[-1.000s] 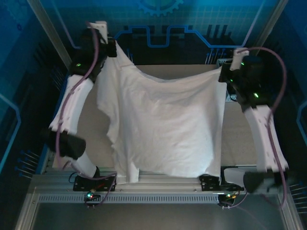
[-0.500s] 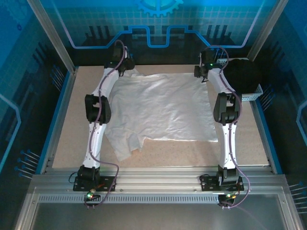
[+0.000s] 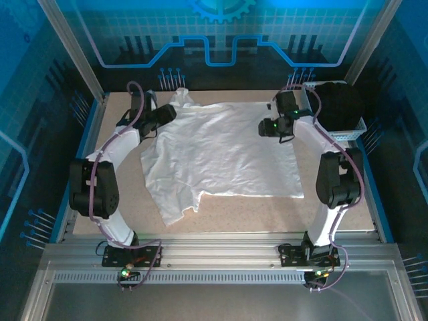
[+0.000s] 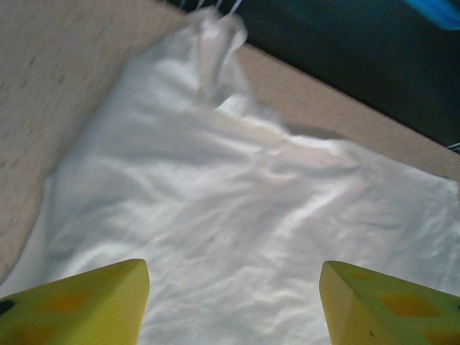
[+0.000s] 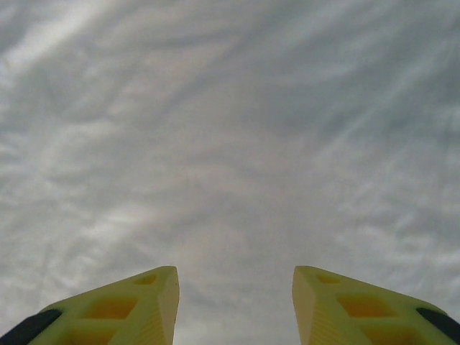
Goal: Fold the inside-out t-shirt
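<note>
One white t-shirt (image 3: 221, 154) lies on one tabletop (image 3: 254, 214). One black garment (image 3: 338, 100) sits far right in one pale basket (image 3: 353, 132). Two arms, the left arm (image 3: 107, 160) and the right arm (image 3: 331, 174), carry two claws: the left claw (image 3: 167, 112) and the right claw (image 3: 267, 128), each with two yellow fingers (image 4: 79, 302).

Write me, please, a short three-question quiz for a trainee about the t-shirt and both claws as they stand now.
1. True or false: the left claw is shut on the t-shirt.
2. Where is the black garment? A in the basket, far right; B under the t-shirt; C at the near table edge.
3. Fill in: the right claw hovers open above the ____.
Key: 1 false; 2 A; 3 t-shirt.
</note>
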You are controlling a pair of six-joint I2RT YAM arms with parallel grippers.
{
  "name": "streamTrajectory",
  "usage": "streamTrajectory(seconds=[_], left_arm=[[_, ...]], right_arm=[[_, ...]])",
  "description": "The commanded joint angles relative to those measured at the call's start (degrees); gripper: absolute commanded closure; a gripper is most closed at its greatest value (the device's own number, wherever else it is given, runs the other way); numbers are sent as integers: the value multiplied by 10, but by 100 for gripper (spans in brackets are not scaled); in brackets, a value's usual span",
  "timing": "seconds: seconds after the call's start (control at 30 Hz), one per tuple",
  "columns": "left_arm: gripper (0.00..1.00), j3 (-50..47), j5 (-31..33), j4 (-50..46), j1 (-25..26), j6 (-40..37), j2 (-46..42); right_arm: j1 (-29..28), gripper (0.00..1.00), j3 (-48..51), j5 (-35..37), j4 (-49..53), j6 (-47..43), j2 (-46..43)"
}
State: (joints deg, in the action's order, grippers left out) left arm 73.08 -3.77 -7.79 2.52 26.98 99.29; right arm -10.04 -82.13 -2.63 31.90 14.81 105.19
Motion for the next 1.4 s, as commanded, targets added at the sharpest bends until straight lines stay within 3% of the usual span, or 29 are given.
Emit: streamTrajectory(seconds=[0.0, 0.37, 0.83, 1.2, 1.37], left_arm=[[35, 15, -52, 1, -39, 26, 35], [33, 155, -80, -114, -60, 3, 182], [32, 233, -90, -164, -64, -7, 278], [32, 257, -76, -193, -71, -16, 302], [32, 205, -76, -150, -70, -9, 251]], right_arm=[[24, 54, 47, -65, -14, 37, 9], [104, 57, 121, -105, -3, 59, 50], [153, 59, 154, -63, 11, 80, 34], [157, 59, 165, -57, 5, 81, 26], [156, 59, 158, -58, 7, 74, 29]])
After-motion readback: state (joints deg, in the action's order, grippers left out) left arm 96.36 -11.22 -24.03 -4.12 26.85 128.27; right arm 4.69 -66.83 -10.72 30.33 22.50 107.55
